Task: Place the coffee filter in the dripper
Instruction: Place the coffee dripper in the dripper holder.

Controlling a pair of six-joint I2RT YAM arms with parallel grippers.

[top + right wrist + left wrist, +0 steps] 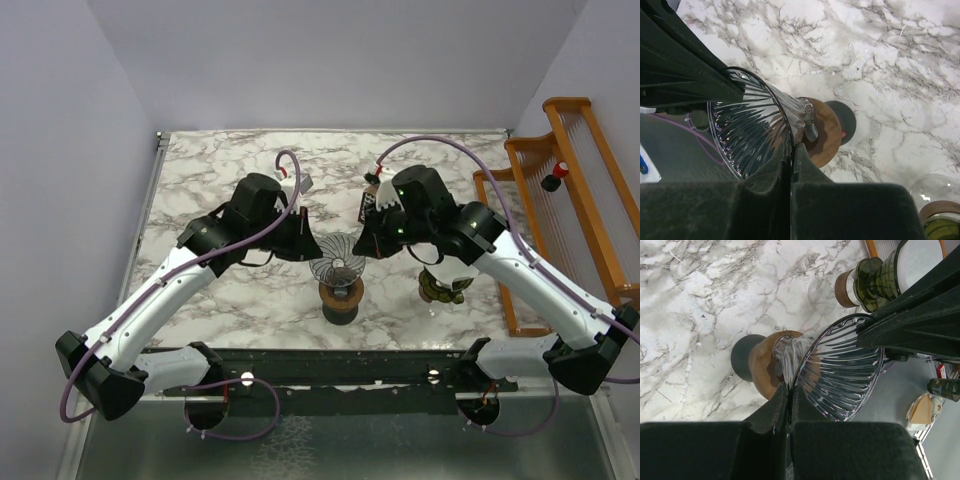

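Observation:
A clear ribbed glass dripper [338, 262] is held above a round wooden stand [340, 300] at mid-table. My left gripper [312, 250] is shut on its left rim. My right gripper [368, 245] is shut on its right rim. In the left wrist view my gripper [789, 390] pinches the rim of the dripper [840, 375], one finger inside and one outside. In the right wrist view my gripper [792, 147] does the same on the dripper [750, 130]. The dripper holds nothing. White paper, apparently the coffee filter [920, 260], sits in an olive-green glass holder [875, 277] to the right, partly under my right arm [455, 268].
The green holder [440, 290] stands right of the stand. A brown carton [372, 195] lies behind my right wrist. An orange wooden rack [570, 180] lines the table's right edge. A round clear glass piece [821, 292] is the base under the green holder.

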